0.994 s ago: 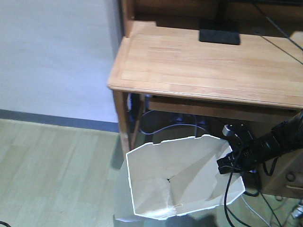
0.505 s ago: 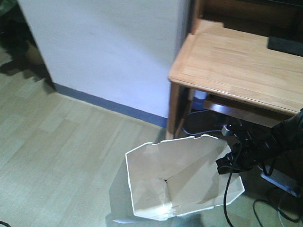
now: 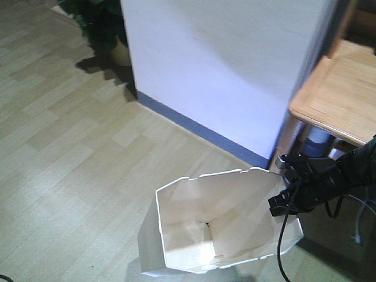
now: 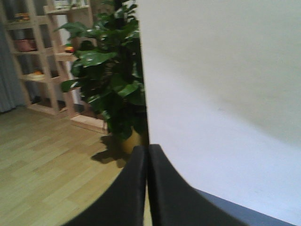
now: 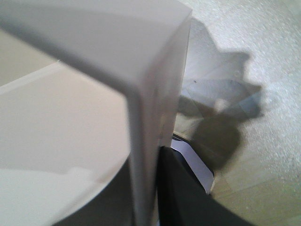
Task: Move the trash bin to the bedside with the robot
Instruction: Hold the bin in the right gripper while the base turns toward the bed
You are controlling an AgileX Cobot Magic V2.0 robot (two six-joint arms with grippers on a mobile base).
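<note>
One trash bin (image 3: 235,205), white and thin-walled, is held above the floor just off the desk's (image 3: 341,97) near corner, close to the wall. It looks empty, light and a bit bendy, so I'd say the rim is the sensible hold. The right gripper (image 3: 288,197) is clamped on that rim. The left gripper (image 4: 148,188) is pinched closed on nothing. One potted plant (image 3: 100,23), no bed in sight.

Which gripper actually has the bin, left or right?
The right gripper, clamped over the thin rim wall of the white plastic trash bin. The left gripper is shut on nothing, facing a white wall and a leafy potted plant.
</note>
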